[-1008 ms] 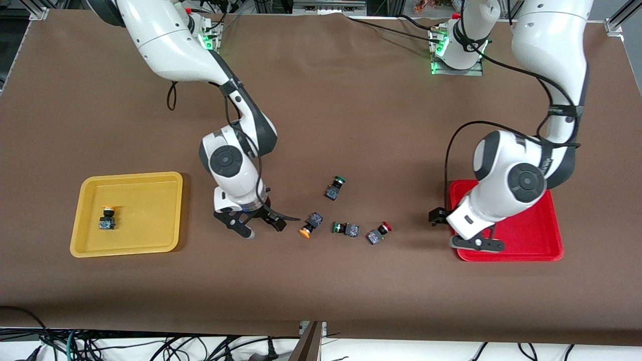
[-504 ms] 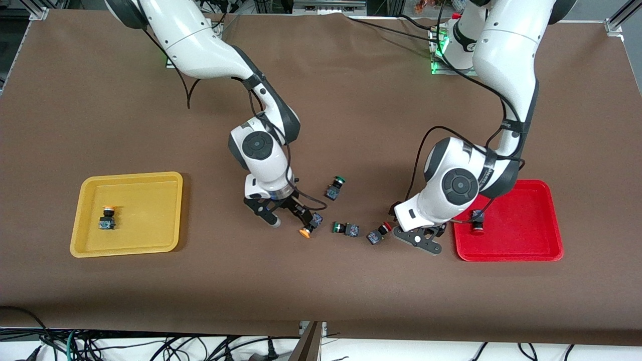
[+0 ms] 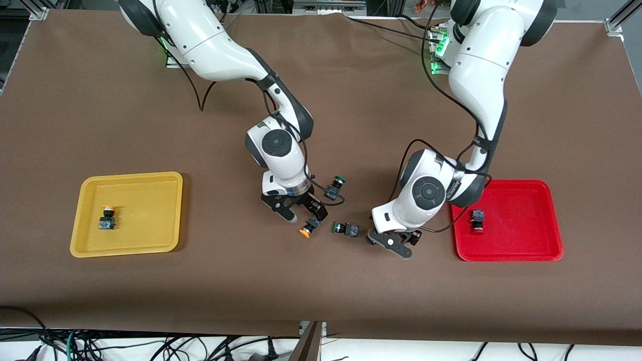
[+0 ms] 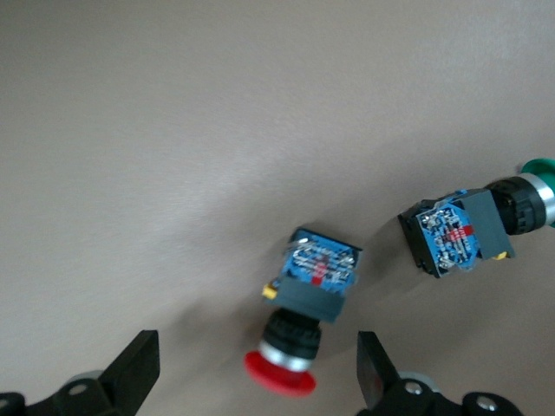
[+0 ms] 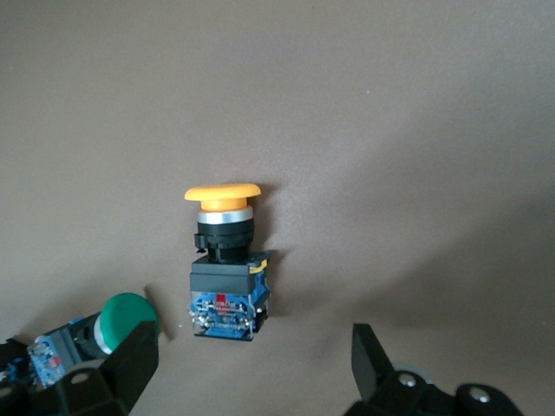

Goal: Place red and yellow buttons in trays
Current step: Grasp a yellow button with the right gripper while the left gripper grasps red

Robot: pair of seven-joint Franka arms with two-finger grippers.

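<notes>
Both arms look mid-pickup to me. The right gripper (image 3: pixel 300 212) hangs over the loose yellow button (image 3: pixel 308 227), fingers spread wide and empty; that button lies on its side on the desk, long axis slanted, cap toward the front camera. The left gripper (image 3: pixel 393 241), also wide open and holding nothing, is over the loose red button (image 4: pixel 305 322), lying flat near the red tray (image 3: pixel 506 255). Next, each needs to drop and close across the body. One button already sits in each tray, the yellow tray (image 3: pixel 125 249) included.

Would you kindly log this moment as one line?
left tool: open over loose red-capped button | right tool: open over loose yellow-capped button | yellow plastic tray: one button | red plastic tray: one button
</notes>
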